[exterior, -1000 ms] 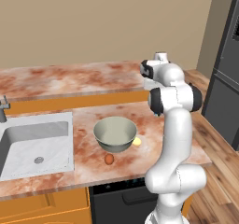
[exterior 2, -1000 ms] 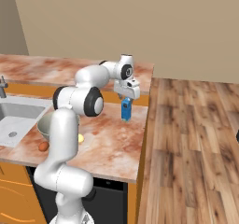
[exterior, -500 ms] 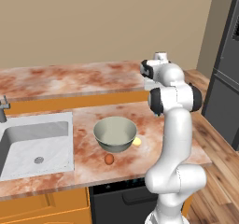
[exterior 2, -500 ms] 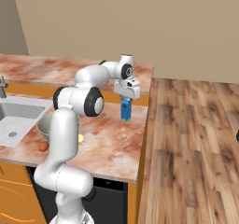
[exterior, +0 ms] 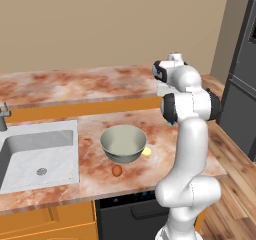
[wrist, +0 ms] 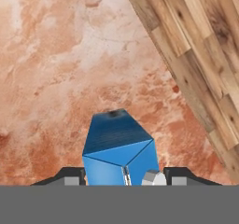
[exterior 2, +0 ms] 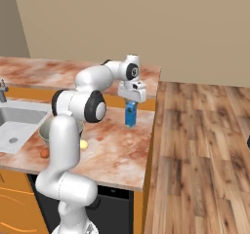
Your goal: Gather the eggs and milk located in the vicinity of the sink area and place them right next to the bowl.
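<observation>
Claw (exterior 2: 131, 103) clamps milk carton (exterior 2: 130, 116) between fingers.

Even, diffuse light is filling all three rendered views, with no visible source and no glare. The bowl (exterior: 123, 143) is casting no visible shadow onto the worktop (exterior: 95, 124). The carton (wrist: 120, 148) is showing a darker upper face. Edges are staying sharp, without blur or lens distortion.
</observation>
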You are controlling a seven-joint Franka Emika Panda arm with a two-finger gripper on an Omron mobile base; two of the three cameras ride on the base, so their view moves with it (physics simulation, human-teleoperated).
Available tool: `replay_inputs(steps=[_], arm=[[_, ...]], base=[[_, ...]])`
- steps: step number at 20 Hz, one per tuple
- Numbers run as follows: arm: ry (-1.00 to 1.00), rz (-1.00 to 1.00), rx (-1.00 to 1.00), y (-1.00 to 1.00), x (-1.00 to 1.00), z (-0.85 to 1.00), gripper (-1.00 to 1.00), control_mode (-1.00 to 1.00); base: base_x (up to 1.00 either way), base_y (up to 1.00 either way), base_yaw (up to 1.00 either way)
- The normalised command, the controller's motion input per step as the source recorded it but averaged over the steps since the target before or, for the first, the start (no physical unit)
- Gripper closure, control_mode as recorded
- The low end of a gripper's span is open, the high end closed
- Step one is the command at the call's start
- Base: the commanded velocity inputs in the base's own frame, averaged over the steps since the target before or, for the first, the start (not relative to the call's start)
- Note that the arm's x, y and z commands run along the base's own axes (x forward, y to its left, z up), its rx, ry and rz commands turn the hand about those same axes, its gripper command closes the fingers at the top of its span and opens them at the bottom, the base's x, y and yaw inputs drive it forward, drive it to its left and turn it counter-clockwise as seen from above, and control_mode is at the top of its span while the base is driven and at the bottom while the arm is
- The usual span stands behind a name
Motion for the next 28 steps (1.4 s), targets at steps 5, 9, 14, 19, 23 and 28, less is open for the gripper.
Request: replay_inputs(steps=[5, 9, 14, 19, 23, 28], arm=[[-0.05, 0.03, 0.00, 0.25, -0.86, 0.28, 1.00, -1.00], [-0.05, 0.12, 0.00, 0.64, -0.75, 0.01, 1.00, -1.00], [-0.05, 0.13, 0.00, 0.89, -0.58, 0.00, 1.00, -1.00], [-0.14, 0.13, 0.00, 0.52, -0.13, 0.02, 1.00, -1.00], [-0.12, 0.14, 0.00, 0.29, 0.00, 0.00, 1.00, -1.00], [-0.01, 0.17, 0.00, 0.37, 0.06, 0.00, 1.00, -1.00]], base=[[0.00, 0.00, 0.00], [0.00, 0.00, 0.00], [0.00, 0.00, 0.00], [0.00, 0.00, 0.00], [0.00, 0.00, 0.00], [0.00, 0.00, 0.00]])
